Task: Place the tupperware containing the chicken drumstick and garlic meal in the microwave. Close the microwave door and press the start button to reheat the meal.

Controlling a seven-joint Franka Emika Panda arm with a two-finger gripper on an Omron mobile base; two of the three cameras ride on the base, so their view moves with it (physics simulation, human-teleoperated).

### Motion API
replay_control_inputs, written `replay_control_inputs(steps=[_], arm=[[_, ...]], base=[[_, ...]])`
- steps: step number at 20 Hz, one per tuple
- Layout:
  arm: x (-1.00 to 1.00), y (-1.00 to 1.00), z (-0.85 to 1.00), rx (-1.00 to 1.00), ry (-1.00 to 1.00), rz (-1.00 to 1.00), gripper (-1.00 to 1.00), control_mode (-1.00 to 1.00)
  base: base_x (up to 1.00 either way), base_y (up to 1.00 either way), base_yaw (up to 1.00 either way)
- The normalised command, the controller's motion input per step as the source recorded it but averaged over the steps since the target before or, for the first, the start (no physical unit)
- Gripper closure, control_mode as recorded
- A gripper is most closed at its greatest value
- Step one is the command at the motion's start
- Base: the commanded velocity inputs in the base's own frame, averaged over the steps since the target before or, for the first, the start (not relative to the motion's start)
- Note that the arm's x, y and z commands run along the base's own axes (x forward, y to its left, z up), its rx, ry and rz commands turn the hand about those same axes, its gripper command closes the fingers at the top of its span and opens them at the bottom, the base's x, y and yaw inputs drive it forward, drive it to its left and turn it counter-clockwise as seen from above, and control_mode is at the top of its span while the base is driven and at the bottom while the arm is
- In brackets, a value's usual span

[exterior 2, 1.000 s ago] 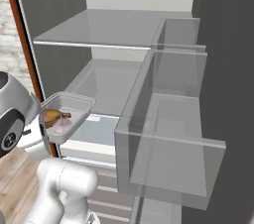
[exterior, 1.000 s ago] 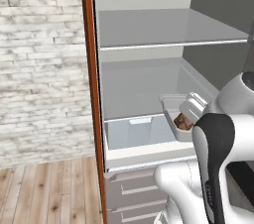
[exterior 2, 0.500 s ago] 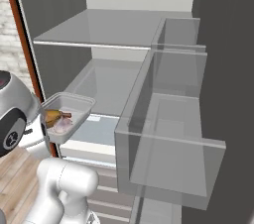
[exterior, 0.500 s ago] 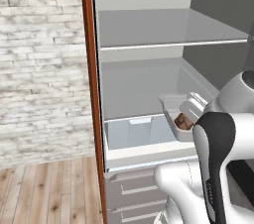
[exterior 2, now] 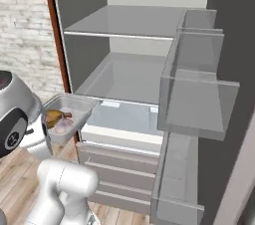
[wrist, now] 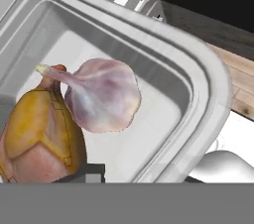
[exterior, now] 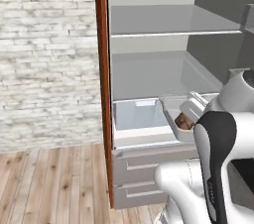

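- While the open fridge (exterior 2: 134, 77) is faced by the base, the tupperware (exterior 2: 69, 114) is seen held up in the air in front of it, level with the crisper drawer (exterior 2: 127, 119) and off toward the brown cabinet edge (exterior: 101, 84).
- Seen from the left base view, the tupperware (exterior: 179, 114) is partly hidden behind the white and black arm (exterior: 218, 143), with a brown lump showing inside.
- From the hand view, the chicken drumstick (wrist: 37, 141) is seen lying golden-brown in the container, and the pale pinkish garlic bulb (wrist: 101, 94) is pressed against it, stem across the drumstick's top.
- The container's rim (wrist: 198, 94) is seen running over the gripper (wrist: 134, 176); one dark fingertip (wrist: 84, 172) is seen inside the wall, so the jaws are judged clamped on the tupperware's near wall.
- Wooden floor (exterior: 54, 183) is seen below, and a whitewashed brick wall (exterior: 47, 54) to the left.
- Clear door bins (exterior 2: 196, 94) are seen on the fridge door at the right.
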Motion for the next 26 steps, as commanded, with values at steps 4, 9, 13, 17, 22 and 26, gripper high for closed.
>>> replay_control_inputs(steps=[4, 9, 13, 17, 22, 26], arm=[[0.0, 0.0, 0.0, 0.0, 0.0, 0.0, 1.0, 1.0], [0.0, 0.0, 0.0, 0.0, 0.0, 0.0, 1.0, 1.0], [0.0, 0.0, 0.0, 0.0, 0.0, 0.0, 1.0, 1.0], [0.0, 0.0, 0.0, 0.0, 0.0, 0.0, 1.0, 1.0], [0.0, 0.0, 0.0, 0.0, 0.0, 0.0, 1.0, 1.0], [0.0, 0.0, 0.0, 0.0, 0.0, 0.0, 1.0, 1.0]], base=[[-0.44, 0.75, 0.26], [-0.13, 0.85, 0.5], [0.0, 0.54, 0.6], [-0.1, 0.52, 0.58], [-0.19, 0.57, 0.59], [-0.49, 0.83, 0.65]])
